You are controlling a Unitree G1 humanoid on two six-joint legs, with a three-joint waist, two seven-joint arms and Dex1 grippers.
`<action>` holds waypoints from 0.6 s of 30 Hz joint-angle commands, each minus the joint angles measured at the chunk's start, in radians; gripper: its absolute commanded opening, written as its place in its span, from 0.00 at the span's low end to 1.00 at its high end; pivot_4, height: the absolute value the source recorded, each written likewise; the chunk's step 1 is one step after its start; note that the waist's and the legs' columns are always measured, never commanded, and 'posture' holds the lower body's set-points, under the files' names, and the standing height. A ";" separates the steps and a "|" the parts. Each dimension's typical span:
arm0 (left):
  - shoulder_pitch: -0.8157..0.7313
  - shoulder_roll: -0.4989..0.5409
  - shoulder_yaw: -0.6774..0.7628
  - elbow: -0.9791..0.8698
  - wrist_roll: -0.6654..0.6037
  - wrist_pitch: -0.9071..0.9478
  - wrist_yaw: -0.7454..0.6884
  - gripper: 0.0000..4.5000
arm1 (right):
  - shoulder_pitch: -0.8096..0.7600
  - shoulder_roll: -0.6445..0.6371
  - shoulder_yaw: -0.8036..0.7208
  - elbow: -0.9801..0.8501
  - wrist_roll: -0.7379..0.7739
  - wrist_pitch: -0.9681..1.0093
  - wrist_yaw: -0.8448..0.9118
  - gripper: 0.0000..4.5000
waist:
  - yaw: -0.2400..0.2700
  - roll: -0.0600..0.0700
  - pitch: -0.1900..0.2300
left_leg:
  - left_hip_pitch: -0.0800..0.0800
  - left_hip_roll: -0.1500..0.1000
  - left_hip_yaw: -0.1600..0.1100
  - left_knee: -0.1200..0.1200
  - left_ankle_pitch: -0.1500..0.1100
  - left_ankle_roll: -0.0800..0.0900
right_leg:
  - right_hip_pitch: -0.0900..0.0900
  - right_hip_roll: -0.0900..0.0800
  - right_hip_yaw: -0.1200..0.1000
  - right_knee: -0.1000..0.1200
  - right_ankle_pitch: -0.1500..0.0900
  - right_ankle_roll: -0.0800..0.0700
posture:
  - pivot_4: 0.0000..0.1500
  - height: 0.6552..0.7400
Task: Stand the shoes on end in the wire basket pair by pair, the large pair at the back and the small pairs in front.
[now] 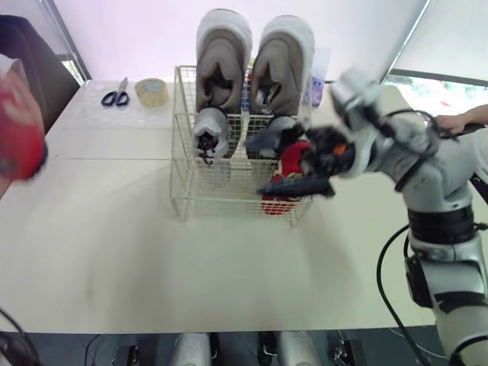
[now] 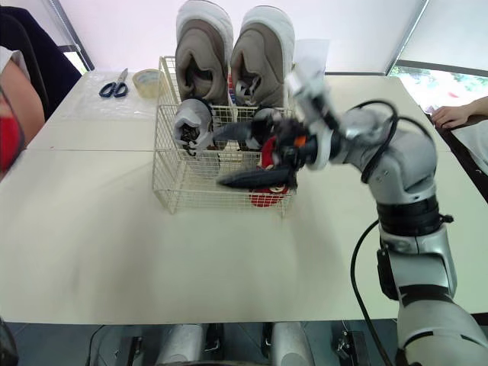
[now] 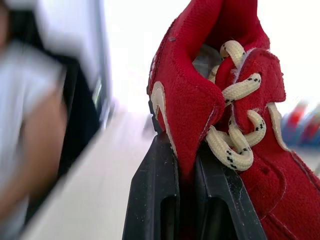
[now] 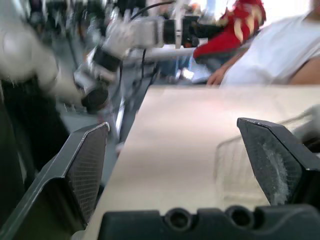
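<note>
Gripping a red shoe (image 3: 192, 95) by its collar, my left gripper (image 3: 185, 150) clamped shut, well left of the wire basket (image 1: 183, 200). My right gripper (image 4: 172, 127) hangs wide open at the basket's front right, beside the red mate (image 2: 267, 198). Risk: the arms collide there, or the incoming shoe tips the mate.

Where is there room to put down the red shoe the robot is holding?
The wire basket looks bare in its front-left corner, beside the standing red shoe. The left claw and its held red shoe could go there. The table before the basket is bare too. Crowded: the back, with the big tan shoes, and front-right, where the open right claw hovers.
</note>
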 commanded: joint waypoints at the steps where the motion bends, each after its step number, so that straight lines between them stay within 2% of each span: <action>1: -0.081 -0.095 -0.157 -0.152 0.014 -0.079 0.140 0.01 | -0.038 -0.040 -0.067 0.024 0.070 0.072 0.008 1.00 | -0.001 0.001 0.000 | 0.001 0.000 0.001 0.000 0.000 0.001 | 0.001 0.000 0.000 0.000 0.000 0.001 | 1.00 0.95; 4: -0.109 -0.187 -0.364 -0.272 0.150 -0.168 0.218 0.01 | -0.027 -0.105 -0.084 0.028 0.107 0.158 0.018 1.00 | -0.001 0.001 0.000 | 0.003 0.001 0.001 -0.001 0.000 0.001 | 0.003 0.002 -0.001 0.000 0.001 0.002 | 1.00 0.95; 7: -0.070 -0.231 -0.543 -0.310 0.265 -0.258 0.185 0.01 | 0.008 -0.164 -0.075 0.019 0.096 0.204 0.017 1.00 | 0.001 0.000 0.000 | 0.003 0.001 0.001 0.000 -0.001 0.003 | 0.003 0.004 -0.001 0.001 0.001 0.002 | 1.00 0.95; 12: 0.082 -0.325 -0.697 -0.259 0.417 -0.467 0.112 0.01 | 0.129 -0.279 -0.077 -0.051 0.083 0.248 0.042 1.00 | 0.004 0.000 0.000 | 0.007 0.002 0.001 0.000 -0.002 0.006 | 0.006 0.007 -0.001 0.000 0.001 0.003 | 1.00 0.95; 15: 0.181 -0.387 -0.773 -0.196 0.522 -0.613 0.092 0.01 | 0.229 -0.350 -0.144 -0.100 0.111 0.289 0.015 1.00 | 0.007 0.000 0.000 | 0.007 0.002 0.000 0.001 -0.002 0.006 | 0.006 0.008 -0.001 0.000 0.001 0.003 | 1.00 0.95; 18: 0.213 -0.424 -0.833 -0.130 0.604 -0.722 0.067 0.01 | 0.295 -0.372 -0.200 -0.144 0.152 0.321 -0.030 1.00 | 0.020 0.000 0.000 | 0.008 0.002 0.000 0.001 -0.003 0.006 | 0.008 0.008 -0.001 -0.001 0.001 0.003 | 1.00 0.95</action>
